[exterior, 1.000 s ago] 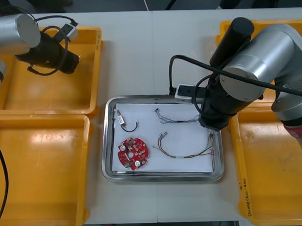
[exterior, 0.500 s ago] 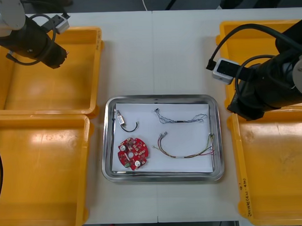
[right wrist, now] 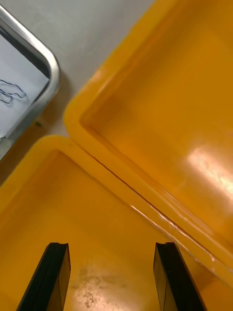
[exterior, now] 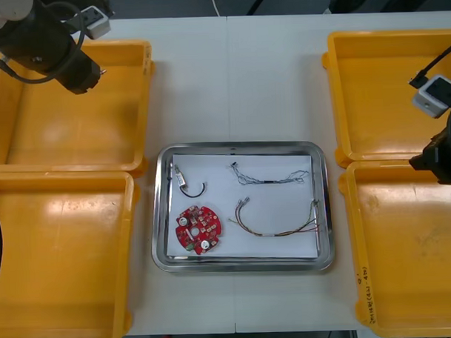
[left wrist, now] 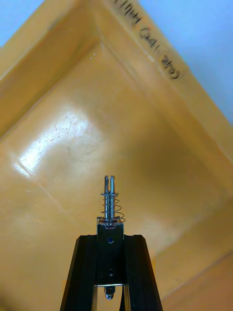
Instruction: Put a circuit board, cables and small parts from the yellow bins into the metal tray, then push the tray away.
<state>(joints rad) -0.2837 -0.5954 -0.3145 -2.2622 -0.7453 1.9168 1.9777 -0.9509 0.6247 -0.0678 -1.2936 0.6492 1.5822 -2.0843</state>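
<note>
We look down on a light table (exterior: 230, 80) with two yellow bins at each side and a metal tray (exterior: 159, 216) between them, white inside. In the tray lie a round red circuit board (exterior: 199, 229), a black cable (exterior: 194, 191), a blue and white cable (exterior: 270, 178) and a red and yellow cable (exterior: 279, 230), all apart from one another.

The left gripper (exterior: 87, 74) hangs over the far left bin (exterior: 69, 137). From its wrist, we see its fingers (left wrist: 138, 262) clamped on a small metal part (left wrist: 111, 204) with a wire coil around it, standing upright above the bin floor.

The right gripper (exterior: 435, 165) is above the seam between the far right bin (exterior: 371, 90) and the near right bin (exterior: 406, 259). Its fingers (right wrist: 167, 272) stand wide apart with nothing between them.
</note>
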